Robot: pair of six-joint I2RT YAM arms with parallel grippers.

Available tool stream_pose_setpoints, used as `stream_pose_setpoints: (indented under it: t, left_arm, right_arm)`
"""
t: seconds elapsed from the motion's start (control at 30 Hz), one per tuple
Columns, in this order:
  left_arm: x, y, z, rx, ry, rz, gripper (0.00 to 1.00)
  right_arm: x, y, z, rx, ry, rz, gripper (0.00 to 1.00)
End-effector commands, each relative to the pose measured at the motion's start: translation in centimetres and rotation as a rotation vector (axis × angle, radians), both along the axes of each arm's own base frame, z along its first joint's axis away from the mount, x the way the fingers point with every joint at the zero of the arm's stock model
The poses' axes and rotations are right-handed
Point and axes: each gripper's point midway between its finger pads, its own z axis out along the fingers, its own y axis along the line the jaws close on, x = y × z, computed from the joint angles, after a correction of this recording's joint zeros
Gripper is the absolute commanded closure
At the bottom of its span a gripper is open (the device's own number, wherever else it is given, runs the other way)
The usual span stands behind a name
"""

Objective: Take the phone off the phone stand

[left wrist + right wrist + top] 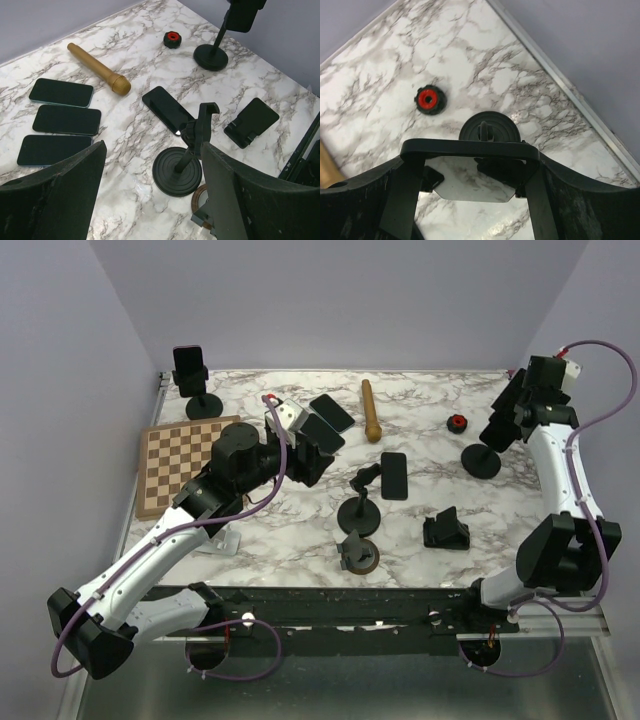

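Phone [470,148] sits clamped in its stand [490,127] at the desk's [470,50] far right, the right fingers [365,200] closed on its two edges (left fingers [55,200] spread wide, empty), so a tilted or hasty lift could drag the stand along and topple it.

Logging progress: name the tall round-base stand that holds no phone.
The centre stand, its clamp bare; the back-left stand and far-right stand are both loaded.
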Motion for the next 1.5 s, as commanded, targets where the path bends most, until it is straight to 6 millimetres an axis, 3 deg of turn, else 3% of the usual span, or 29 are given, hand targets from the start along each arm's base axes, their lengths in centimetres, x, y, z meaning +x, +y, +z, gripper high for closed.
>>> stream_pose_setpoints:
  t: [0.0,0.13,0.3,0.5,0.77,0.97,1.27,1.47]
  left_arm:
    - [-0.5,-0.6,0.7,-0.02,-0.005,-0.035,0.16]
    - [-0.5,-0.5,0.6,-0.02,-0.002,-0.033,0.16]
    - [-0.5,-0.7,0.4,-0.022,0.007,-0.04,0.16]
    - [-0.5,-0.6,0.4,-0.009,-0.005,-0.039,0.16]
    - [-0.6,-0.8,0.4,-0.025,-0.017,-0.052,0.16]
    - [-0.8,-1.8,3.9,-0.17,-0.028,-0.107,0.15]
    - [5.6,-4.3,6.9,-0.283,0.056,-0.121,0.21]
    - [11.2,-7.4,4.8,-0.194,0.067,-0.187,0.26]
  right_arm:
    - [-1.2,3.3,3.3,0.046,-0.121,0.17,0.99]
    - [-1.5,5.2,4.0,0.064,-0.185,0.285,0.99]
    - [0.0,6.7,4.4,0.085,-0.191,0.347,0.99]
    - [1.6,10.2,5.9,0.03,-0.217,0.439,0.99]
    - [6.6,14.3,6.5,-0.045,-0.233,0.524,0.99]
    - [10.0,16.5,6.9,-0.106,-0.247,0.584,0.99]
    - [13.9,19.8,5.2,-0.117,-0.247,0.69,0.99]
    - [15.2,22.4,3.7,-0.059,-0.266,0.784,0.99]
